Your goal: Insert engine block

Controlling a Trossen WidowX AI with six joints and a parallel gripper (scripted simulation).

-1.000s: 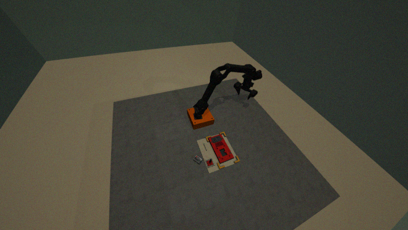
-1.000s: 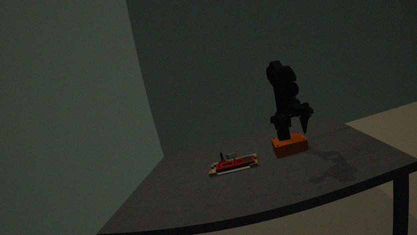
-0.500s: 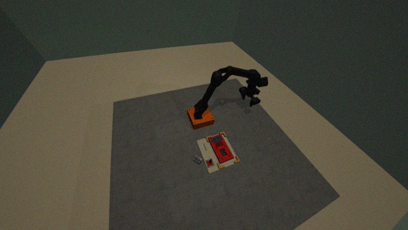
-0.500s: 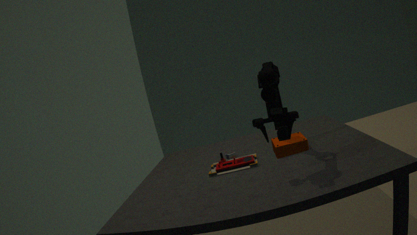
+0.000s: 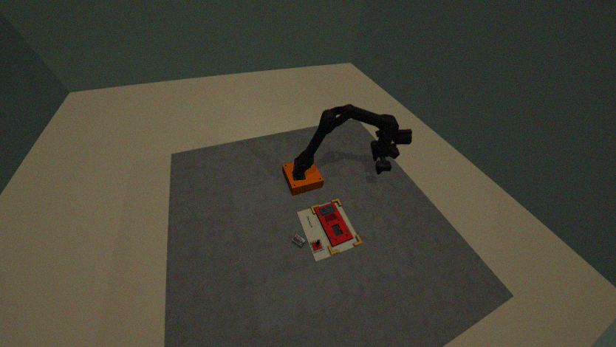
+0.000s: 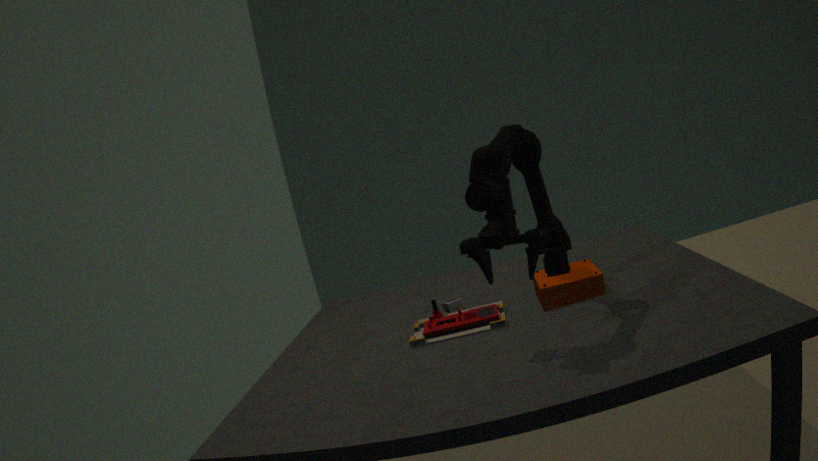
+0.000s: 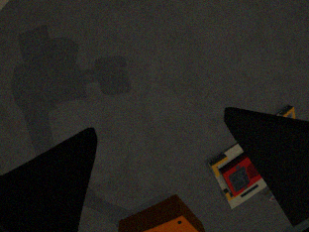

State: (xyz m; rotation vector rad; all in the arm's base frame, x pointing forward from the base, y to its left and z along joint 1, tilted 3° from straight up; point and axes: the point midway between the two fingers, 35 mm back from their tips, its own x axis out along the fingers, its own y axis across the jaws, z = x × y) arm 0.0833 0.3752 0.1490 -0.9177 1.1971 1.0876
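The red car body (image 5: 344,237) (image 6: 437,329) (image 7: 254,172) lies flat on a pale sheet (image 5: 316,228) (image 7: 238,200). Its opening (image 5: 337,229) shows a dark grey inside, with no block seen in it. A small red piece with a black post (image 5: 316,246) (image 6: 435,314), likely the engine block, stands upright on the sheet beside the car body. Its slot side and the rib are too small to make out. My gripper (image 5: 377,166) (image 6: 511,281) (image 7: 161,124) is open and empty, high above the table and well away from the car body, fingers pointing down.
A small grey item (image 5: 298,240) (image 6: 447,307) lies just off the sheet near the red piece. Yellow corner brackets (image 5: 357,241) (image 6: 418,341) stand around the car body. The arm's orange base (image 5: 306,188) (image 6: 572,292) (image 7: 170,225) stands beyond one end of the sheet.
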